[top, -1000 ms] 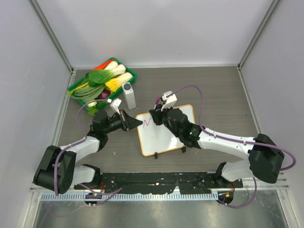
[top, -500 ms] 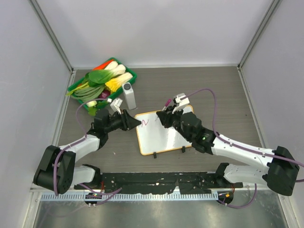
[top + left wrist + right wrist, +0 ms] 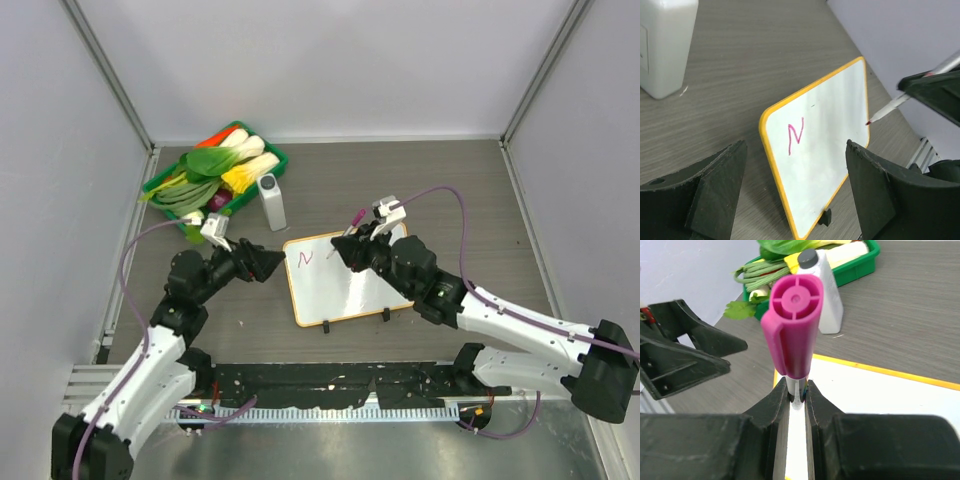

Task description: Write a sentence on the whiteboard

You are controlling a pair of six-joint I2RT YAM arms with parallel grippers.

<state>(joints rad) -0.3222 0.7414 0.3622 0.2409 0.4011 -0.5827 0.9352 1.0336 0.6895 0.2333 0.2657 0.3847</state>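
Note:
The whiteboard [image 3: 335, 290] lies flat mid-table, orange-framed, with two black clip feet on its near edge. Of the sentence only a pink "N" [image 3: 306, 258] shows, near the top left corner; the left wrist view also has this letter [image 3: 796, 135] on the board [image 3: 830, 125]. My right gripper [image 3: 343, 249] hovers over the board's upper middle, shut on a pink-capped marker [image 3: 794, 335], whose tip [image 3: 869, 122] hangs just above the white surface [image 3: 865, 390]. My left gripper [image 3: 277, 263] stands open just off the board's left edge, holding nothing.
A green basket [image 3: 262, 180] of vegetables sits at the back left. A white bottle with a grey cap [image 3: 271, 202] stands between the basket and the board, close behind my left gripper. Cage walls enclose the table on three sides.
My left gripper has opened and drawn back left from the board's corner. The right gripper with the marker has shifted right of the finished "N".

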